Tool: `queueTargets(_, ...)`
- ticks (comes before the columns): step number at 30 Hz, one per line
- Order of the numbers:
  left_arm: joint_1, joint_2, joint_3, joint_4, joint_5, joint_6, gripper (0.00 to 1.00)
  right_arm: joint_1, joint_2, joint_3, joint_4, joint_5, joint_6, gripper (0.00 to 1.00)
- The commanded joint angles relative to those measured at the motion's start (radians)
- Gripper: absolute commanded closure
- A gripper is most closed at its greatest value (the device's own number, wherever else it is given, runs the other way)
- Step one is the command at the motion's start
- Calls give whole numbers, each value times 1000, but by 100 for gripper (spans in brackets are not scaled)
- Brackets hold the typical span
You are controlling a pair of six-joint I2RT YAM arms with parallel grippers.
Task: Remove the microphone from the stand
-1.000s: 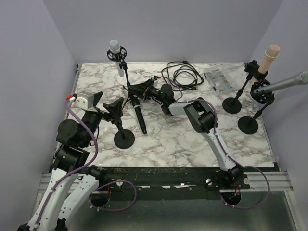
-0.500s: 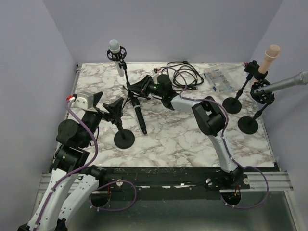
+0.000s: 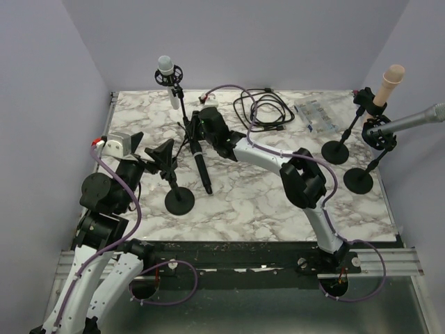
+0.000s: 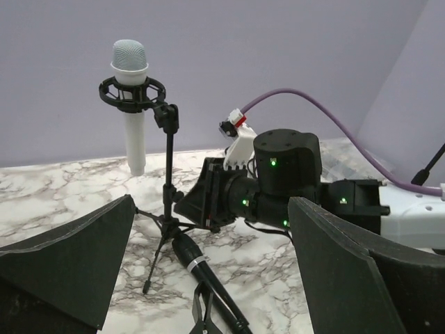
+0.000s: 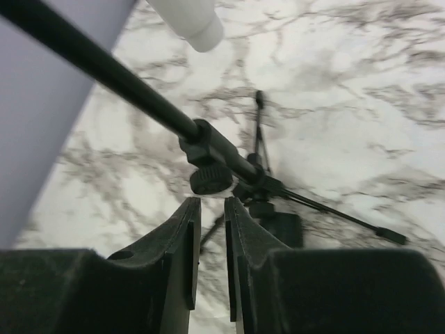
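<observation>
A white microphone (image 3: 165, 69) sits upright in a black shock mount on a tripod stand (image 3: 182, 115) at the back left. It also shows in the left wrist view (image 4: 131, 104), and its lower end shows in the right wrist view (image 5: 191, 21). My right gripper (image 3: 197, 125) is right beside the stand's lower pole (image 5: 104, 69). Its jaws are nearly together with nothing between them (image 5: 208, 209). My left gripper (image 3: 153, 146) is wide open and empty (image 4: 208, 209), well short of the stand. A black microphone (image 3: 201, 165) lies flat on the table.
A round-base stand (image 3: 179, 200) with an empty clip stands by my left gripper. A coiled black cable (image 3: 261, 108) and a clear bag (image 3: 316, 115) lie at the back. Two more stands at the right hold a beige microphone (image 3: 389, 80) and a grey one (image 3: 417, 118).
My right gripper has turned but stayed beside the tripod stand's pole. My left arm has barely moved.
</observation>
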State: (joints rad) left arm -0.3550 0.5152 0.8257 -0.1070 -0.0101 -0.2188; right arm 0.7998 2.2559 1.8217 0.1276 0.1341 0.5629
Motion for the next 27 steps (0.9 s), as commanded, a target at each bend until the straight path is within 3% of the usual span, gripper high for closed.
queueTargets(1, 21, -26, -13, 6, -60, -5, 5, 71, -12, -17, -141, 368, -350, 99)
queueTargets(6, 53, -29, -17, 8, -71, -10, 5, 149, 3, -2, -11, 516, -645, 99)
queueTargets(12, 76, -20, -22, 10, -88, -10, 5, 151, -38, -19, 7, 477, -603, 98)
queueTargets(20, 89, 34, -25, 13, -104, -1, 1, 120, -202, -215, -66, 313, -383, 67)
queueTargets(27, 129, 130, -6, 68, -30, -60, 1, 51, -399, -481, -36, 16, -188, 41)
